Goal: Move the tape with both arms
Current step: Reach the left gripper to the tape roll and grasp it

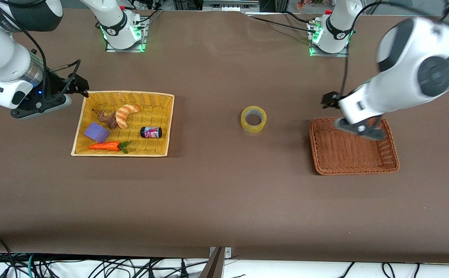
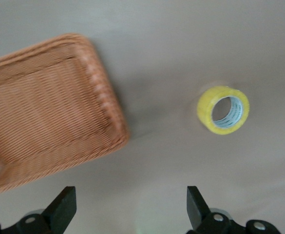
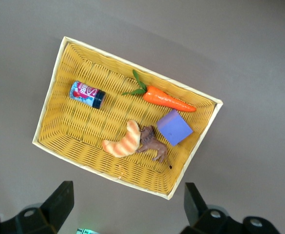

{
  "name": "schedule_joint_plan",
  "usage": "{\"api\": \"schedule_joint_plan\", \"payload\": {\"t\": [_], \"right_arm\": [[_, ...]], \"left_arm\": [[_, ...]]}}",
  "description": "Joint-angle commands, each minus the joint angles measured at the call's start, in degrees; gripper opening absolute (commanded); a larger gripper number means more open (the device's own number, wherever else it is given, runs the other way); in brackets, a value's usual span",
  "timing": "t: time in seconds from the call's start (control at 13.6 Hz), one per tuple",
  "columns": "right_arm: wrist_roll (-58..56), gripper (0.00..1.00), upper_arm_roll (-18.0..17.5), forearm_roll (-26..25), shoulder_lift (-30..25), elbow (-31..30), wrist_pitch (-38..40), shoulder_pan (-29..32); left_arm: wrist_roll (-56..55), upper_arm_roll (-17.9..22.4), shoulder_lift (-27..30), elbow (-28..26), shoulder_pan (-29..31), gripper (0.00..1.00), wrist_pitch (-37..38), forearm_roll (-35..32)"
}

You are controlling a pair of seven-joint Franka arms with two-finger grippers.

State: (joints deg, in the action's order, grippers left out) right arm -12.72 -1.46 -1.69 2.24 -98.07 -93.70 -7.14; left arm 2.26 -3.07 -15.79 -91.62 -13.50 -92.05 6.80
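Observation:
The tape [image 1: 253, 119], a yellowish roll with a grey-white core, lies flat on the brown table between the two baskets. It also shows in the left wrist view [image 2: 223, 109]. My left gripper [image 1: 329, 99] is up in the air over the table beside the brown basket's [image 1: 353, 164] corner, on the tape's side. It is open and empty in its wrist view [image 2: 131, 207]. My right gripper [image 1: 81, 87] hovers beside the yellow basket's [image 1: 124, 94] corner at the right arm's end. It is open and empty in its wrist view [image 3: 127, 201].
The yellow basket [image 3: 49, 112] holds a striped croissant toy [image 1: 126, 114], a small dark can [image 1: 151, 132], a carrot [image 1: 107, 146], a purple block [image 1: 96, 132] and a brown animal figure [image 1: 108, 119]. The brown wicker basket [image 2: 45, 131] has nothing in it.

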Motion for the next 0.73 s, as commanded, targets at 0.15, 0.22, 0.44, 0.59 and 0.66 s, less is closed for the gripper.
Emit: {"api": "schedule_joint_plan", "payload": {"t": [0.15,0.22,0.44,0.59,0.66], "right_arm": [[-1.3,1.00,-0.5,1.0,-1.8,-2.6,-0.2,0.6],[-1.3,1.00,-0.5,1.0,-1.8,-2.6,-0.1,0.6],[-1.3,1.00,-0.5,1.0,-1.9,-2.6,0.0,0.6],[-1.3,1.00,-0.5,1.0,-1.9,-2.6,0.0,0.6],[-1.3,1.00,-0.5,1.0,-1.9,-2.6,0.0,0.6]], "left_arm": [[-8.8,0.5,-7.6,-4.2,-11.0,1.00,-12.6,0.6],[-10.5,0.5,-7.5,-8.6,-13.5,1.00,-18.5,0.6],[-13.1,0.7,-8.9,-18.7,-19.9,1.00,-32.8,0.1],[-13.1,0.6,-11.4,-21.2,-20.3,1.00,-40.9,0.1],[-13.1,0.6,-12.5,-21.5,-20.3,1.00,-42.9,0.1]]}}
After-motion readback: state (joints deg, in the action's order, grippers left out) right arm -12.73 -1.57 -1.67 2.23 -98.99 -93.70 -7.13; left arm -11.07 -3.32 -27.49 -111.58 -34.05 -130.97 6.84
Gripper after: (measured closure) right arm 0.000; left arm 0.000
